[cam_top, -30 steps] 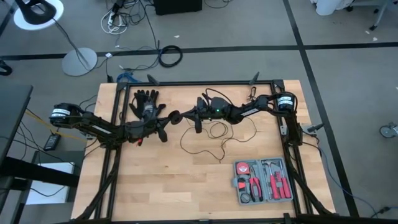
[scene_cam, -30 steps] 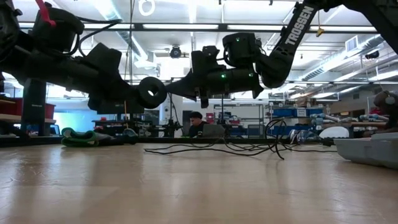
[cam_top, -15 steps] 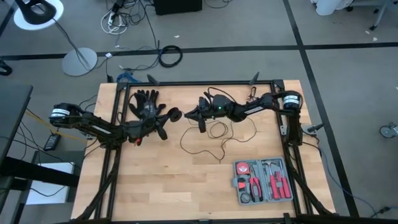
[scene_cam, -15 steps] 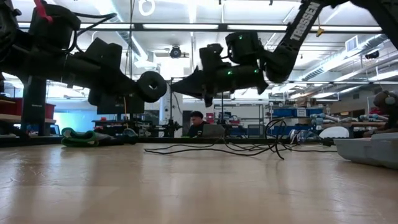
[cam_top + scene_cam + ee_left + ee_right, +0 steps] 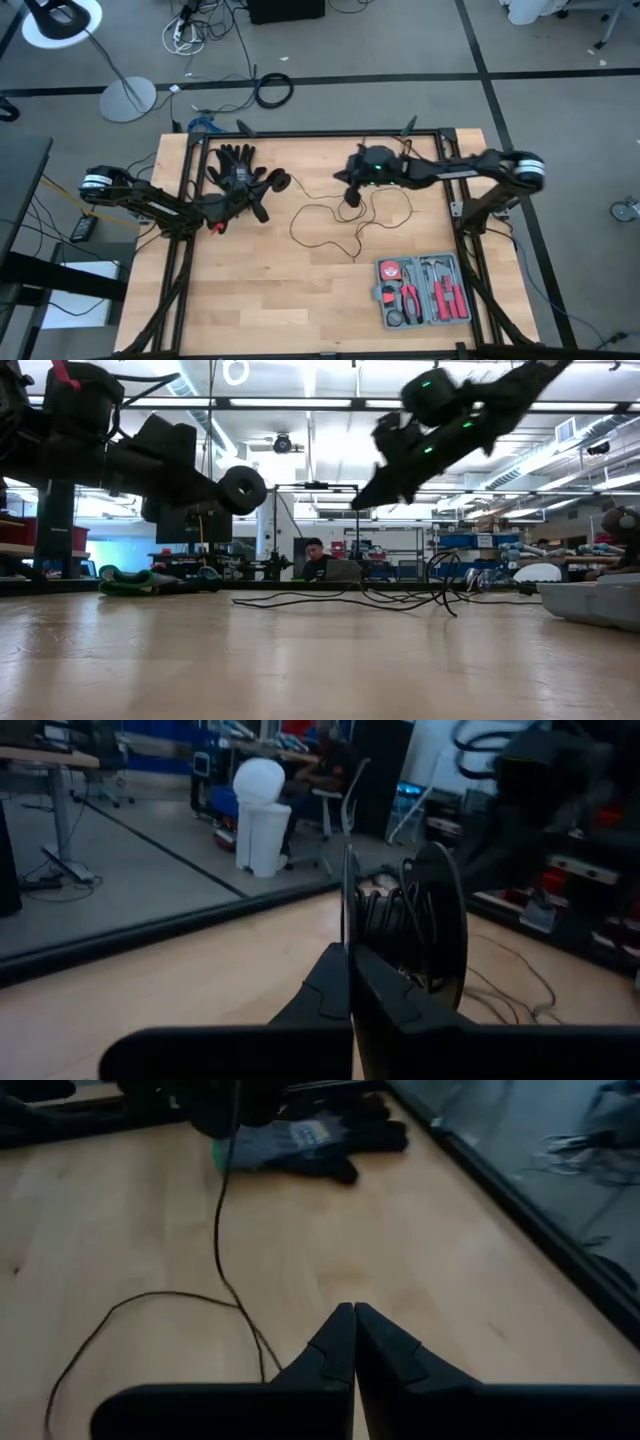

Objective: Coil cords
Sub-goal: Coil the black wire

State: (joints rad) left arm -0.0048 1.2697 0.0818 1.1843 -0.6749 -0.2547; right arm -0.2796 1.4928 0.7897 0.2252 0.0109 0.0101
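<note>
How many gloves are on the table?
2, as far as I can tell: a pair of dark gloves lies at the table's far left corner, beside the left arm. It shows grey and black in the right wrist view. One lies on top of the other.

A grey floor (image 5: pixel 560 110) crossed by dark lines surrounds the wooden table (image 5: pixel 260 290). A white floor lamp (image 5: pixel 62 20) stands beyond one corner. Ceiling strip lights (image 5: pixel 300 405) brighten a workshop with shelving (image 5: pixel 470 545) and a seated person (image 5: pixel 316 556).
</note>
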